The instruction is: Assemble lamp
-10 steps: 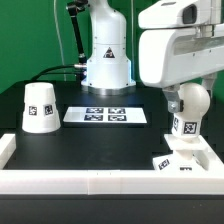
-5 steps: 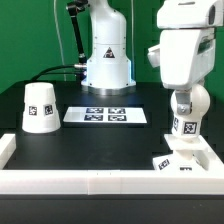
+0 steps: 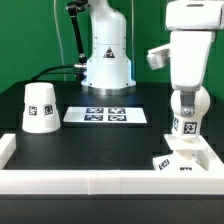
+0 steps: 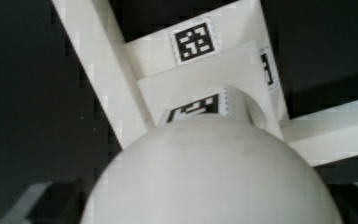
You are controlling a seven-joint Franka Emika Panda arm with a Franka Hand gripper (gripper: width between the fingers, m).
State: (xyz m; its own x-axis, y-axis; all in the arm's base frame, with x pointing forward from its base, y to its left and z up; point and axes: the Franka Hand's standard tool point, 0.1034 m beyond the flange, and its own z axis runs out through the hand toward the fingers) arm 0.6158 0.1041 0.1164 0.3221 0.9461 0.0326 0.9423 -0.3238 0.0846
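The round white bulb (image 3: 187,104) stands upright by its tagged neck on the flat square base (image 3: 178,162), at the front of the exterior view's right. My gripper (image 3: 187,100) comes straight down over the bulb with a finger on each side. In the wrist view the bulb (image 4: 202,170) fills the space between the dark fingers (image 4: 43,200), with the base (image 4: 194,60) below it. Whether the fingers press on the bulb does not show. The truncated-cone shade (image 3: 38,107) stands alone at the exterior view's left.
The marker board (image 3: 106,115) lies flat in the middle of the black table. A white wall (image 3: 90,182) runs along the front edge and up both sides. The robot's own base (image 3: 106,55) stands at the back.
My hand has turned about its vertical axis over the bulb, going from broad to narrow in the exterior view. The bulb, base and shade stay where they were.
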